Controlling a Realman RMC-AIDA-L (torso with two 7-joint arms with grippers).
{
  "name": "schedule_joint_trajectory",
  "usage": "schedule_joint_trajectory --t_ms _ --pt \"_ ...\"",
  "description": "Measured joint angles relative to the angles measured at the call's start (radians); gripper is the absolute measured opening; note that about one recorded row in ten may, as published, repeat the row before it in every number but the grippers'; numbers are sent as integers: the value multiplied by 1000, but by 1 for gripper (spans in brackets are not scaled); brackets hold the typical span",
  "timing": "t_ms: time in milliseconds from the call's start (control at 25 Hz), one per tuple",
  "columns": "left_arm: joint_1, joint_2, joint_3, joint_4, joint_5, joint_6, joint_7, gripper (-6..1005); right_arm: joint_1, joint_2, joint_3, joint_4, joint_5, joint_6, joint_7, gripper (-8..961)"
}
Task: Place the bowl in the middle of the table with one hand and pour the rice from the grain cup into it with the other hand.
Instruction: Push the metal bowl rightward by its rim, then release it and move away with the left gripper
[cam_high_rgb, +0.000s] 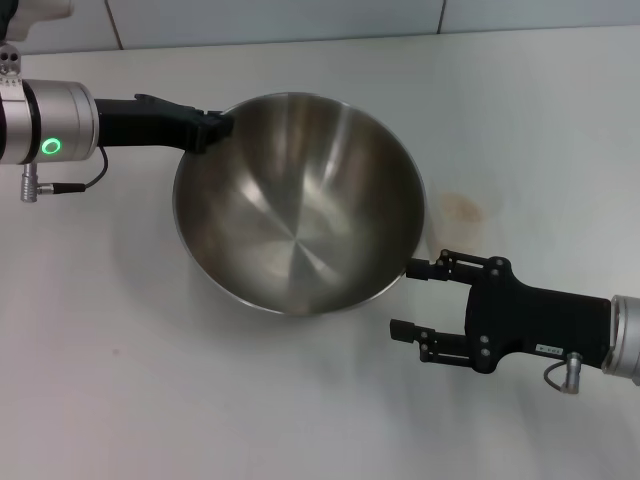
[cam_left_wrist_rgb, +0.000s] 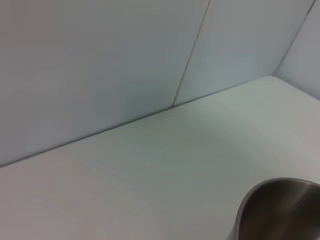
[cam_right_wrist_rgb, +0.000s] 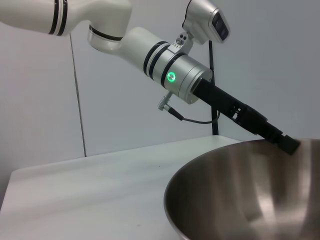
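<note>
One bowl (cam_high_rgb: 300, 205), one table (cam_high_rgb: 520, 120) and two grippers: left gripper (cam_high_rgb: 215, 128), right gripper (cam_high_rgb: 418, 298).

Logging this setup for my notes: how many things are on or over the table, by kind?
Bowl: 1
Grippers: 2, the left gripper on the bowl's rim, the right gripper open beside it
Cup or rice: 0 in view
Total: 3

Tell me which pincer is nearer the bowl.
Left. The left pincer grips the bowl at its far-left rim; the right pincer is open beside its near-right rim.
</note>
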Motion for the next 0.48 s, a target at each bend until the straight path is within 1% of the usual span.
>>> schedule_joint_trajectory --t_ms 440,480 --pt "0 0 1 0 -1 -24 -7 74 0 0 0 -1 0 0 0 720" --pt "2 0 -1 0 -4 -27 -8 116 -1 0 0 -2 0 0 0 720"
